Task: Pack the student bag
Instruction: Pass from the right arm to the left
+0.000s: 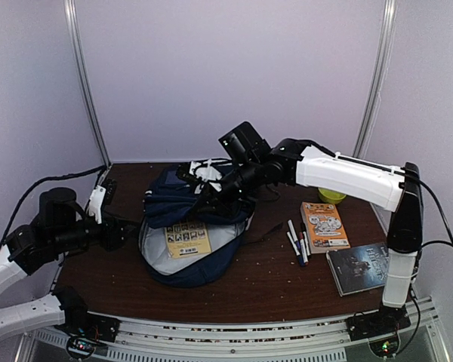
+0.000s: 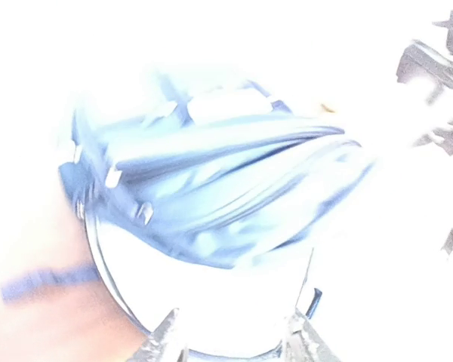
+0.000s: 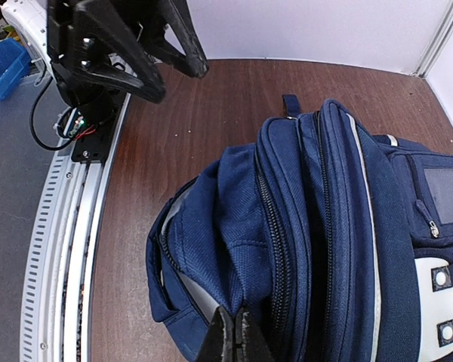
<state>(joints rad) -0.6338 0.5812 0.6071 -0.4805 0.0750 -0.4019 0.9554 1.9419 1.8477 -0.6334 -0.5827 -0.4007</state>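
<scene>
Top view, backpack: the navy backpack point(image 1: 183, 270) lies in the middle of the table point(image 1: 272, 290), unzipped, with its light lining facing up. Its upper part is bunched and raised toward the back.
Top view, booklet: a yellow booklet point(image 1: 187, 239) lies flat on the lining inside the open backpack.
Top view, right claw: the right claw point(image 1: 211, 200) reaches across from the right side into the raised navy fabric. How its jaws stand is hard to read from here.
Top view, left claw: the left claw point(image 1: 119, 232) is low at the left, just beside the backpack's left edge and pointing at it.
Top view, right side of table: an orange book point(image 1: 325, 226), a few markers point(image 1: 298, 243) and a dark book point(image 1: 359, 269) lie flat, well apart from the backpack. A yellow-green container point(image 1: 332, 196) shows partly behind the right arm.
Left wrist view, glare: the picture is badly washed out.
Left wrist view, left claw: its fingers point(image 2: 164, 339) are spread, with nothing between them.
Left wrist view, backpack: it shows as pale blue folds ahead of the fingertips.
Right wrist view, right claw: its fingers point(image 3: 220, 332) are pressed together, pinching a fold of navy fabric at the zip opening.
Right wrist view, backpack: it fills the lower right, with zips, a white stripe and a white studded patch in view.
Right wrist view, left claw: it sits black at the upper left, fingers apart, clear of the backpack.
Right wrist view, bin: a blue bin point(image 3: 4, 64) sits beyond the table's edge.
</scene>
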